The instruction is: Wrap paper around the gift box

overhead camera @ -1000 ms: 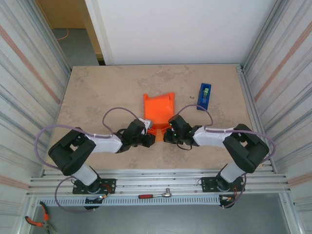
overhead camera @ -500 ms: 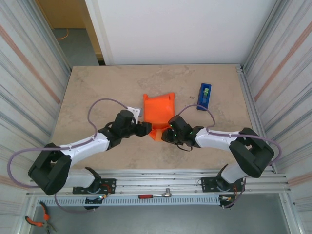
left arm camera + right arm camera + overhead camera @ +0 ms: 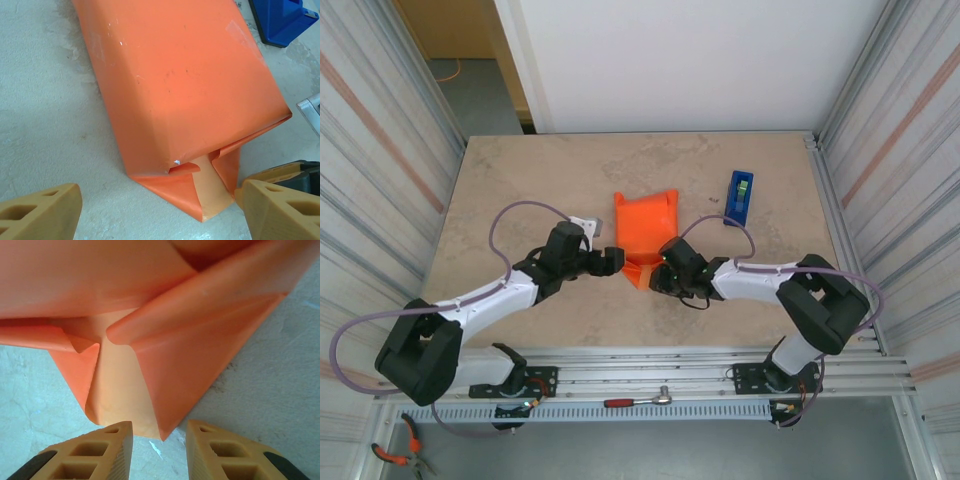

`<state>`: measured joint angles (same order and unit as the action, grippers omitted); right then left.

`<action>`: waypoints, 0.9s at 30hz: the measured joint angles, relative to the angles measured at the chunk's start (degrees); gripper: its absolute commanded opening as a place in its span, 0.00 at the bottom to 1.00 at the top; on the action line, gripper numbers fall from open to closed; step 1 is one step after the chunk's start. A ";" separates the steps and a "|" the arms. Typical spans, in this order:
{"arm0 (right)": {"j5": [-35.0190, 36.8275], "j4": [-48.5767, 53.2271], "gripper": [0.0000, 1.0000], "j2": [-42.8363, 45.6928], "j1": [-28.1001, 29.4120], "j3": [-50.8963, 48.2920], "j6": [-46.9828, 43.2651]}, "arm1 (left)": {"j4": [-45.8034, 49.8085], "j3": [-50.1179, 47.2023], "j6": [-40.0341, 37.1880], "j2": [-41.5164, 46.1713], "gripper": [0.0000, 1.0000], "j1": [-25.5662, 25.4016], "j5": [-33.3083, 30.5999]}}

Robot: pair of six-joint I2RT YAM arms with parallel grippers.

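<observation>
Paper (image 3: 646, 222) lies mid-table, folded over what must be the box, with its near end creased into a pointed flap (image 3: 120, 390). Left gripper (image 3: 616, 260) is spread wide beside that end. Right gripper (image 3: 159, 437) is half-spread at the flap's tip, pinching nothing, likely ready to tuck it.

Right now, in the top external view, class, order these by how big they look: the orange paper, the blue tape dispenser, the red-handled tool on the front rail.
1. paper, clearly largest.
2. tape dispenser.
3. red-handled tool, longer but far thinner; these last two are close, so their order is unsure.
</observation>
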<state>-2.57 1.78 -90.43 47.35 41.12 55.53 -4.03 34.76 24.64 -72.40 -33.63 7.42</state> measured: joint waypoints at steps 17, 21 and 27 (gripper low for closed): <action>1.79 1.62 0.33 -1.84 1.22 1.84 1.11 | 0.00 0.00 0.00 0.00 0.86 0.83 0.09; 3.89 4.48 0.31 -2.78 2.21 3.76 1.86 | 0.00 0.00 0.00 -0.02 0.86 1.33 0.11; 7.43 9.07 0.28 -4.61 3.85 6.97 4.09 | -0.04 0.00 0.04 0.00 0.87 1.44 0.22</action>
<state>4.86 10.85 -95.04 51.20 48.10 59.61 -4.08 34.76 24.69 -72.40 -32.18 7.64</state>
